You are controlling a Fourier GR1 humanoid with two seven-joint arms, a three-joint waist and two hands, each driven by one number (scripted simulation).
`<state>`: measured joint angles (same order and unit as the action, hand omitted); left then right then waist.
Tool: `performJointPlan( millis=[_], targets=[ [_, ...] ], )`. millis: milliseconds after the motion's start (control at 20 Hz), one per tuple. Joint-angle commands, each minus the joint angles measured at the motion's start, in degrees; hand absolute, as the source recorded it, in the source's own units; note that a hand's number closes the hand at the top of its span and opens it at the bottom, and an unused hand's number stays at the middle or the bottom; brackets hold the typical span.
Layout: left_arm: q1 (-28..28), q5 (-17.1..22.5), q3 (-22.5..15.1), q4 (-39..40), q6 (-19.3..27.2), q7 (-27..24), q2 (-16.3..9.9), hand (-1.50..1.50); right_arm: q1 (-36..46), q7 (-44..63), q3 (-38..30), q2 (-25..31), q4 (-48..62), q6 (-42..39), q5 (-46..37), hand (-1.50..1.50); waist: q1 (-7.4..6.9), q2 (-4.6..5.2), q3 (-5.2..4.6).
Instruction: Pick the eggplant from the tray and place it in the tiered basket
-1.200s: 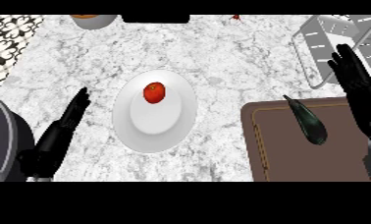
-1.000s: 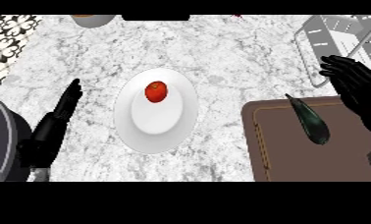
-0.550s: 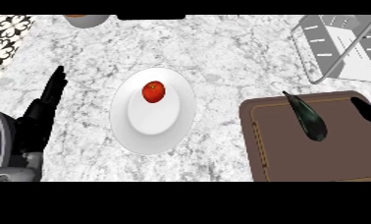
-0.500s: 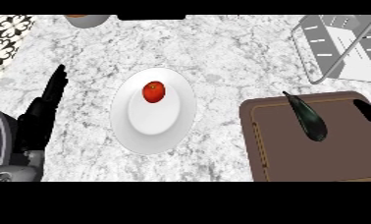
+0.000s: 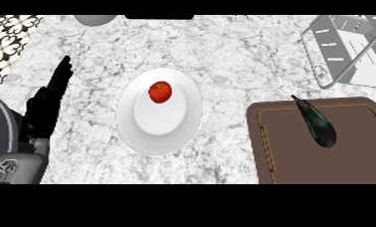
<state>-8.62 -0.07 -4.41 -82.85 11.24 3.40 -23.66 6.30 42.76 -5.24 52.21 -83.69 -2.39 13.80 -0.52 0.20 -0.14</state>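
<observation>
My left hand (image 5: 46, 105) is showing at the left edge of the head view, fingers lying straight and pressed together, pointing up the marble counter (image 5: 235, 52) and holding nothing. The grey forearm behind it is coming in from the lower left corner. My right hand is not showing anywhere in this view.

Just to the right of my left hand, near but apart from it, a white plate (image 5: 158, 121) is sitting on the counter, and a red tomato (image 5: 161, 91) is resting on its upper half.

Further right, a brown tray (image 5: 294, 151) is filling the lower right corner. The eggplant (image 5: 316, 123), dark green and long, is lying on the tray's upper part, slanted, with its stem end pointing up and left at the tray's top rim.

Above the tray, in the upper right corner, the grey wire tiered basket (image 5: 330, 54) is standing well apart from the eggplant.

At the top edge, a grey bowl (image 5: 94, 20) is partly showing, and a patterned black-and-white surface (image 5: 15, 29) is sitting at the upper left corner.
</observation>
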Motion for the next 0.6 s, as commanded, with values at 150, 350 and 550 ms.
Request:
performJointPlan(
  millis=[150, 350, 550],
  targets=[
    [-1.99, -1.12, -1.1, 0.84, -0.08, 1.28, 1.68, 0.0, 13.79, 14.14, 7.25, 4.74, 4.04, -16.13, 4.54, -1.5, -1.75, 0.28, 0.09],
    [0.03, -1.91, -0.55, 1.18, -0.63, -1.72, 2.2, 0.0, 23.29, 17.08, 11.53, -1.69, 12.59, -15.16, -0.73, -1.5, -1.52, 0.21, 0.12],
    [-1.28, -2.11, 0.0, -0.57, -1.33, 0.95, 1.58, 0.0, 26.88, 20.74, 13.48, -4.96, 18.47, -16.13, -1.52, -1.5, -1.28, 0.08, 0.13]
  ],
)
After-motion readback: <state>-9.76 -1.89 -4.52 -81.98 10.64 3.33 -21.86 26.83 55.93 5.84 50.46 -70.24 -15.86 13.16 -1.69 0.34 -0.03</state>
